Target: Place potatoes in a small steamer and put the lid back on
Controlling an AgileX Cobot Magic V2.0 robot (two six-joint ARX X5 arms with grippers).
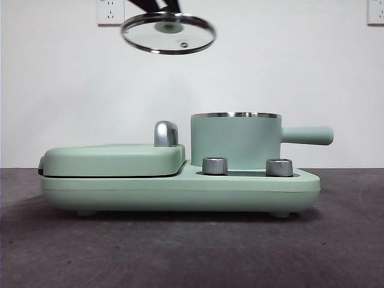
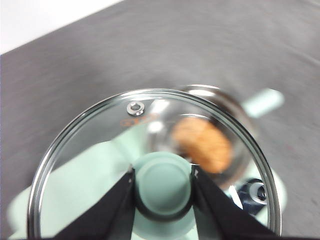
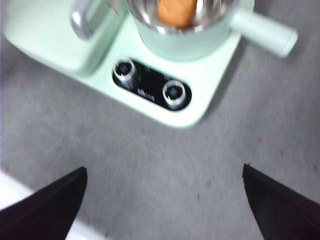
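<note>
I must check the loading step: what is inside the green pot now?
One orange-brown potato lies inside the pot. The pot's wall hides it in the front view. The left pincer holds the lid above.

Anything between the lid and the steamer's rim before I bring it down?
Nothing: in the front view only bare wall shows between the lid, held by the left gripper, and the steamer.

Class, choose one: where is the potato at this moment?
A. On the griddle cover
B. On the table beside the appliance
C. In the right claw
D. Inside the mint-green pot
D: the right wrist view shows the potato inside the steel-rimmed pot, while the right claw is open and empty.
</note>
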